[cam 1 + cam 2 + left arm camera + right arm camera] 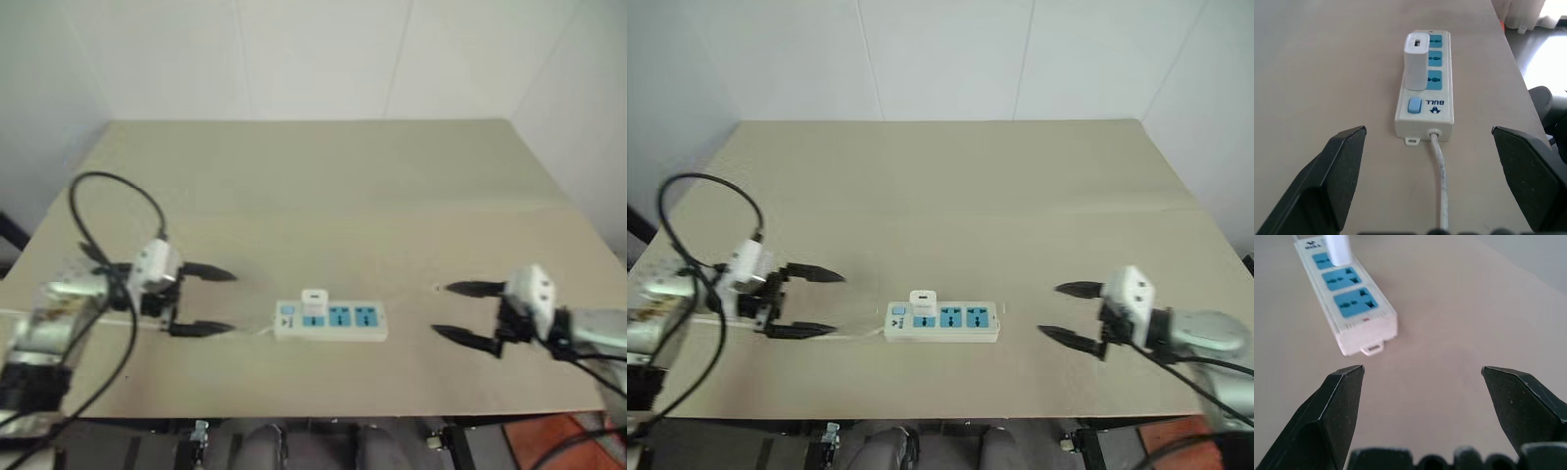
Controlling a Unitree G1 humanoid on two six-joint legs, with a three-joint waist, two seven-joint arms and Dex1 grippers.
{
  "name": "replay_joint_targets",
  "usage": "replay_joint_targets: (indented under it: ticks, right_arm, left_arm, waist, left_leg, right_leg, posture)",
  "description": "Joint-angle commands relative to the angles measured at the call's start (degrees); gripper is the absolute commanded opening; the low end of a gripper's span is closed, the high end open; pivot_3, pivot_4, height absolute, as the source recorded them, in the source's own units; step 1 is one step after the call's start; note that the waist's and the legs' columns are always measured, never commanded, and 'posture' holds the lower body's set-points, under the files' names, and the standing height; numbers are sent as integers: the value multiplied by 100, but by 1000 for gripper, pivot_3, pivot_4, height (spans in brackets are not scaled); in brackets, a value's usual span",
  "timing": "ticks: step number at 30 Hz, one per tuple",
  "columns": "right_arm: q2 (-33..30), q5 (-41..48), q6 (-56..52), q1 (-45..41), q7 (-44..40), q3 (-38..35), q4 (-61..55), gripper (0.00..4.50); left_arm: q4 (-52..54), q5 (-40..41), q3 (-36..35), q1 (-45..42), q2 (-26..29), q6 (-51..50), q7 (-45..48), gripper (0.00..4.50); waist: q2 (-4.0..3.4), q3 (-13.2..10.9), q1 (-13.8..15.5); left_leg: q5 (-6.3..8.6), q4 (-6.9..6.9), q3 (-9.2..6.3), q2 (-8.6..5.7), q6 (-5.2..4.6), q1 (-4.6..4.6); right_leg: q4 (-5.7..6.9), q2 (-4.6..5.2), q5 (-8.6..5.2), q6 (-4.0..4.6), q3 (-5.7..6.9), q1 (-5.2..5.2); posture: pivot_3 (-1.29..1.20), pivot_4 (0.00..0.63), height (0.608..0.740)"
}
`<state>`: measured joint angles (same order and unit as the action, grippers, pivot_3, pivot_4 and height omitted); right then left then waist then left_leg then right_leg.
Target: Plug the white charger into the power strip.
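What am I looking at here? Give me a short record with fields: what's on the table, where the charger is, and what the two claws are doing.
Surface: beige table
Power strip: lying flat, three blue sockets, cord toward the robot's left
Charger: white, standing upright in the socket nearest the switch
Left gripper: open, holding nothing, off the strip's cord end
Right gripper: open, holding nothing, off the strip's other end
Task state: charger looks plugged in
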<state>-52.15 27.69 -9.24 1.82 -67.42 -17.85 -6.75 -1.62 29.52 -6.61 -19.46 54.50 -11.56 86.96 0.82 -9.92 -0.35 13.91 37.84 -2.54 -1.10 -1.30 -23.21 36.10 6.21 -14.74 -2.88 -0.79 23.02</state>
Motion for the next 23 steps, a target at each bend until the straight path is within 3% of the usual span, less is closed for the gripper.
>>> replay_joint_targets:
  ticks: [1,7,23]
  right_arm:
    - [-324,301,-94,357,-234,-977,-296,4500]
    - [-593,514,-390,644,-387,-1731,-512,4500]
    - [-526,486,-662,703,-167,-1738,-957,4500]
  left_arm:
    - [127,261,-484,-12,405,-241,154,4489]
    - [-327,78,-462,-177,742,-18,508,4489]
    - [-219,-45,-111,-440,378,-123,377,4489]
  waist:
    - [1,-6,9]
    - [1,-8,-35]
    - [5,-10,-35]
  left_leg:
    - [-1,1,1,1,0,1]
    - [-2,1,11,5,0,10]
    - [-8,6,20,4,5,10]
  right_leg:
    - [2,0,1,0,1,0]
    - [10,-6,2,0,-2,-2]
    - [18,-10,7,3,-6,-2]
  posture:
    - [0,150,740]
    - [0,150,740]
    - [0,150,740]
